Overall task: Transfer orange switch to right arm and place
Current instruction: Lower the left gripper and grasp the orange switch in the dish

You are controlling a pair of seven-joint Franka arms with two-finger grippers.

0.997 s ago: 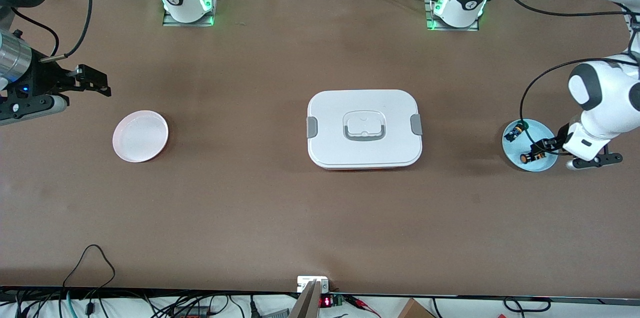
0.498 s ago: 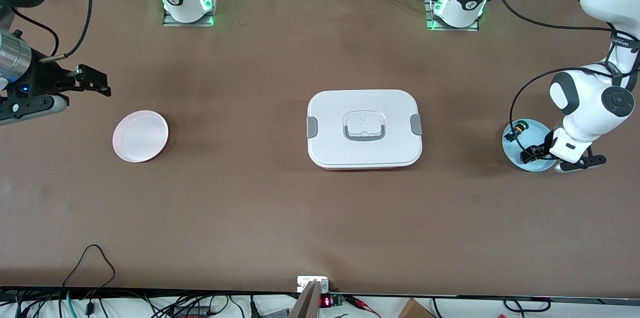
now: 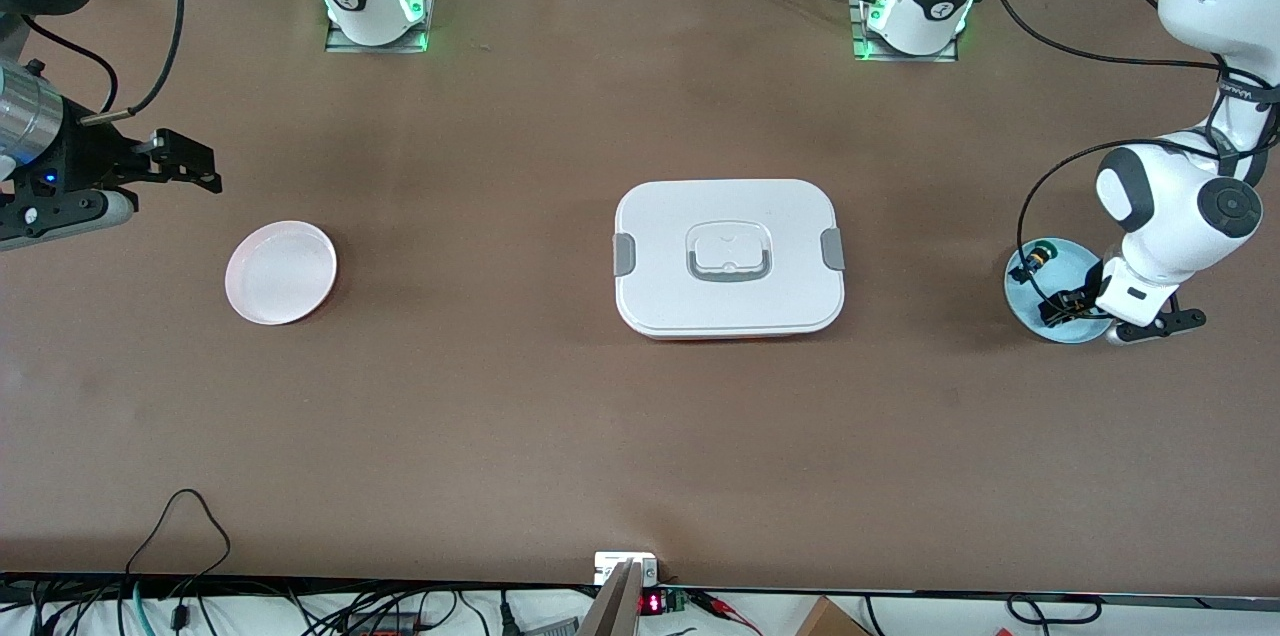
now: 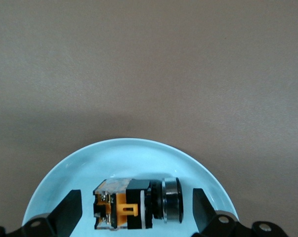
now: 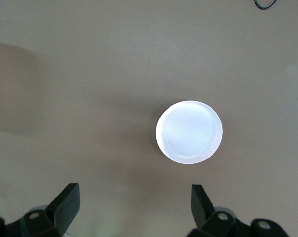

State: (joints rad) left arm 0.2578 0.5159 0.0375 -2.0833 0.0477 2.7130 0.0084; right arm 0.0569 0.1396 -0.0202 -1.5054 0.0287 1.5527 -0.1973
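Orange switch (image 4: 134,205) lies in blue dish (image 4: 124,155), between wide-open left gripper (image 4: 136,210) fingers, not gripped. Risk: it rolls or skids on closing. Green-tipped part (image 3: 1036,257) shares dish. Right gripper (image 5: 134,207), open, waits above pink dish (image 5: 189,132).

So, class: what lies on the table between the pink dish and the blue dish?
In the front view, only the white lidded box sits between the pink dish and the blue dish; otherwise bare tabletop.
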